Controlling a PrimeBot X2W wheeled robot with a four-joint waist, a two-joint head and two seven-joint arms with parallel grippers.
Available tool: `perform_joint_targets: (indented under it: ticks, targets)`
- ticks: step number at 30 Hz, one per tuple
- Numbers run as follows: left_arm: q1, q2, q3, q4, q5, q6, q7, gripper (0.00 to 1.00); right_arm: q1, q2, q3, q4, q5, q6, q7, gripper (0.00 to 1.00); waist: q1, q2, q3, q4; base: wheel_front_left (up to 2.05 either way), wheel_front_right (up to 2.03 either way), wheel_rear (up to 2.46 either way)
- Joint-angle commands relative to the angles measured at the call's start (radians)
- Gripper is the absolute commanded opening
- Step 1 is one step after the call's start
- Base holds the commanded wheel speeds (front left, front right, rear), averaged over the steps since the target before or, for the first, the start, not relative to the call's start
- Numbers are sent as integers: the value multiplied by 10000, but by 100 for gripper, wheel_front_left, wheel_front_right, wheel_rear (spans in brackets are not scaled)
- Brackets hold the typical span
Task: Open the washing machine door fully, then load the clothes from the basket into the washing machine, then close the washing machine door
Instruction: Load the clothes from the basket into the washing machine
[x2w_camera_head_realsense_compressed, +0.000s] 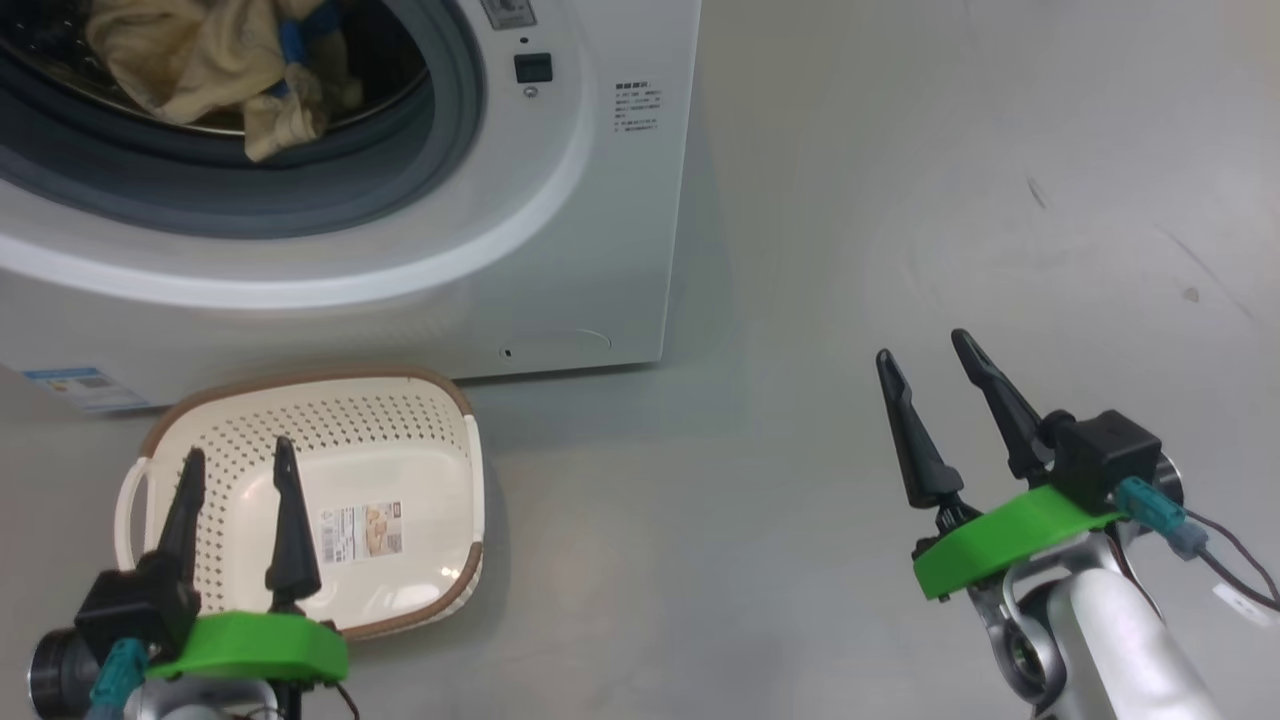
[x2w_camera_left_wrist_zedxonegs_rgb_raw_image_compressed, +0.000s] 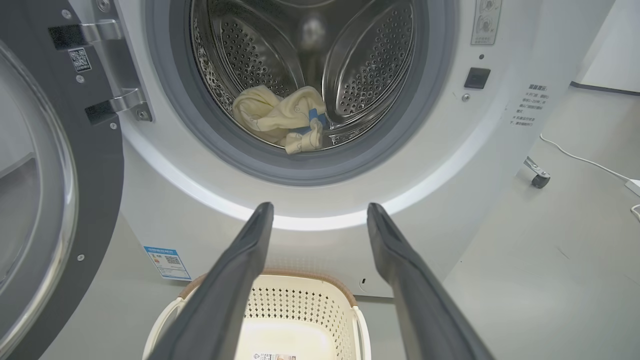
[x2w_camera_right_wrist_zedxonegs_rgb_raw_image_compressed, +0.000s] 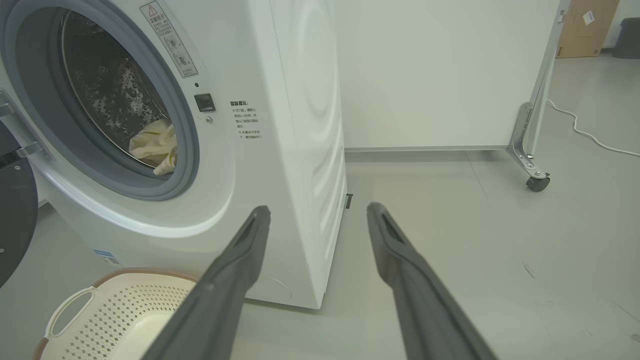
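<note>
You had the clothes inside the washing machine at upper left and the basket at lower left. Your left gripper and right gripper had their jaws apart.

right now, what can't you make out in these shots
- Door: left wrist view, cut off by the left edge.
- Clothes: head view, top edge crops the pile.
- Basket label: head view, print too small to read.
- Basket front: left wrist view, cut off by the bottom edge.
</note>
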Motion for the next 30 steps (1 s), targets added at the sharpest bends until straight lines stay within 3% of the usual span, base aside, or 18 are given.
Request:
perform_joint_targets:
  ticks: [1,11,30]
  targets:
    - [39,113,353,-387,180,918,-66,100,89,-43,146,-356,-81,-2,91,100,0,-1,-357,139,0,0,0]
    - [1201,34,241,-828,234,1300,28,100,679,-43,134,-638,-160,-2,432,100,0,-1,-1056,359,0,0,0]
    - [1333,100,245,-1195,279,1643,162,100,801,-49,152,-939,-177,-2,639,100,0,-1,-1123,448,0,0,0]
